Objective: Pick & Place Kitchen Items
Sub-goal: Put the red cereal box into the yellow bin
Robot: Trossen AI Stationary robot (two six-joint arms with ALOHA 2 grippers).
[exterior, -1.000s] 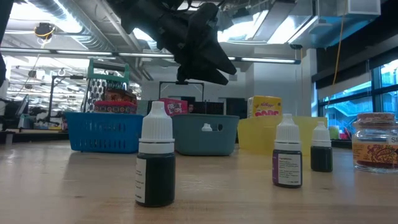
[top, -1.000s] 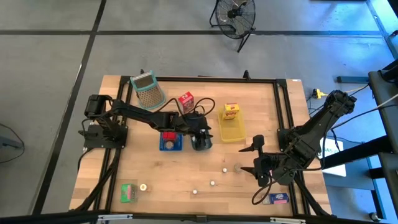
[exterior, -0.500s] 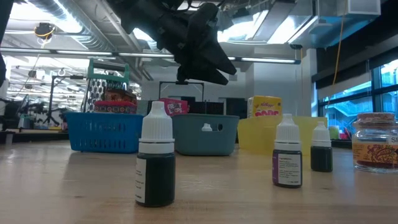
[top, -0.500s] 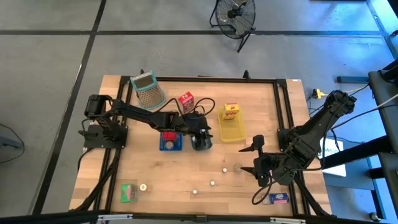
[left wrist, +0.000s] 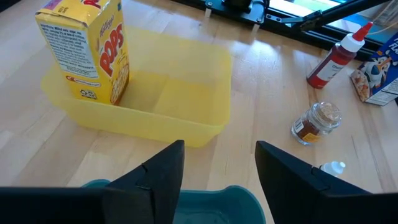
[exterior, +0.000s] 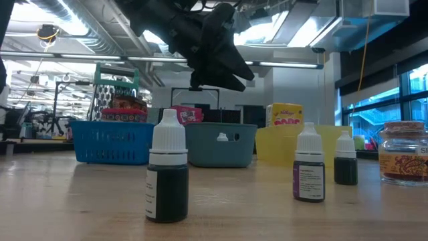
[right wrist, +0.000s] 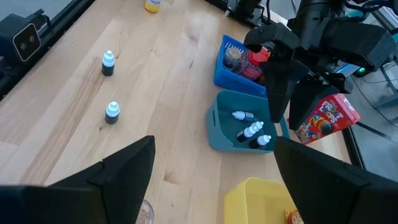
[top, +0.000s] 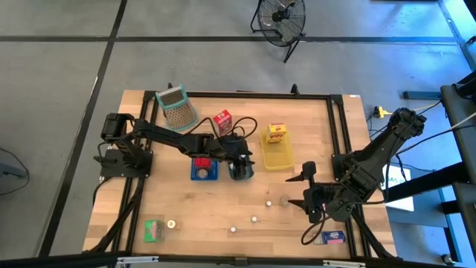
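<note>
The left gripper (right wrist: 281, 93) hangs over the grey-blue tray (right wrist: 233, 127), its fingers (left wrist: 160, 173) parted and empty. Three dropper bottles (right wrist: 252, 129) already lie inside. Judged half done: other dropper bottles (top: 253, 219), a jar (top: 284, 200) and cartons (top: 154, 231) remain on the bench (top: 223, 205). The right gripper (top: 306, 184) waits open nearby.
</note>
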